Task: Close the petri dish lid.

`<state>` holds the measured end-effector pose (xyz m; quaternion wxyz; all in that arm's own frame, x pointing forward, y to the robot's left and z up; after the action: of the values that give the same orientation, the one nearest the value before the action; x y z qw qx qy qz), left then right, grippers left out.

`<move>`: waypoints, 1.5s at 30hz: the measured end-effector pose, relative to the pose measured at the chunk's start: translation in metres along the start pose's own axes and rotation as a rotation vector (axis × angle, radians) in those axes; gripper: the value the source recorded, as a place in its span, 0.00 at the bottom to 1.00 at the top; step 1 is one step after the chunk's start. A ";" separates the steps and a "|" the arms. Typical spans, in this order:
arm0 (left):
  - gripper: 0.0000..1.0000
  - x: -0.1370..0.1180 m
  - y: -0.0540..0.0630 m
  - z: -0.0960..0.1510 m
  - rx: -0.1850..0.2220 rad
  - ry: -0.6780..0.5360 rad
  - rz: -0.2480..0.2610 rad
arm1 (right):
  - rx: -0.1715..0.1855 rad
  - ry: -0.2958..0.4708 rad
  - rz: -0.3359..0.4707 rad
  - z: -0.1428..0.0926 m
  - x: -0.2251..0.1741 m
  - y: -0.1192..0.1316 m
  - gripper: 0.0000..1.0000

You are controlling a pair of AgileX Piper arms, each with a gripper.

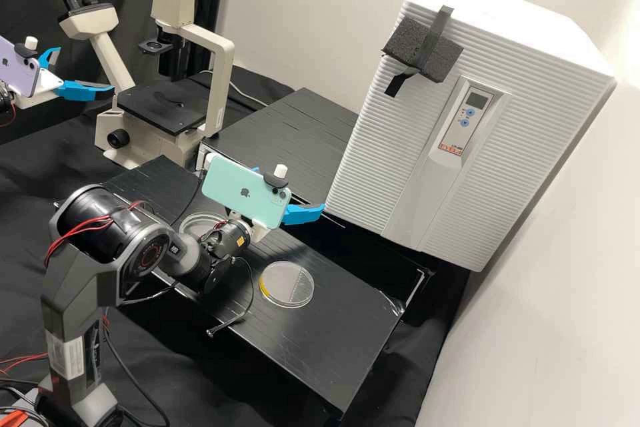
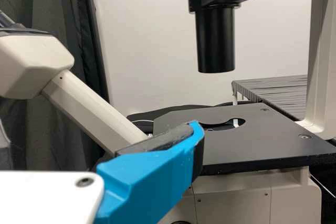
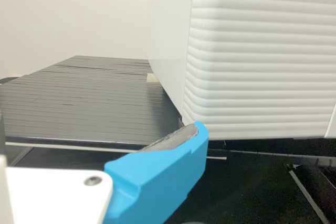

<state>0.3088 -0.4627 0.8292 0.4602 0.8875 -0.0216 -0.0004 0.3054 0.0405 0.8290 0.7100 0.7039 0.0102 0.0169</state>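
Yellow-tinged clear round petri dish (image 1: 288, 285) lies lower than the nearer, blue-fingered right gripper (image 1: 291, 188), jaws spread; the left gripper (image 1: 86, 69), likewise spread, hangs well off.

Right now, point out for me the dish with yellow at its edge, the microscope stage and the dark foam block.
Dish (image 1: 287, 282): high view, middle of its clear round top.
Microscope stage (image 2: 257, 144): left wrist view, flat black plate.
Foam block (image 1: 406, 46): high view, bare face beside the tape.
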 end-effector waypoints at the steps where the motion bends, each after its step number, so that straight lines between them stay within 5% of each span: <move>1: 1.00 0.000 0.000 0.000 0.000 0.000 0.000 | 0.000 0.000 0.000 0.000 0.000 0.000 1.00; 14: 1.00 0.000 0.000 0.000 0.000 0.000 0.000 | 0.001 -0.026 0.022 0.009 -0.014 0.005 1.00; 25: 1.00 0.000 0.000 0.000 0.000 0.000 0.000 | 0.084 -0.071 0.200 0.037 -0.082 0.027 1.00; 34: 1.00 0.000 0.000 0.000 0.000 0.000 0.000 | 0.057 -0.132 0.168 0.053 -0.131 0.016 1.00; 45: 1.00 0.000 0.000 0.000 0.000 0.000 0.000 | -0.004 -0.114 0.203 0.053 -0.147 0.028 1.00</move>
<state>0.3088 -0.4627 0.8292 0.4602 0.8875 -0.0216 -0.0004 0.1601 -0.0181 0.8559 0.7055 0.6997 -0.1017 0.0485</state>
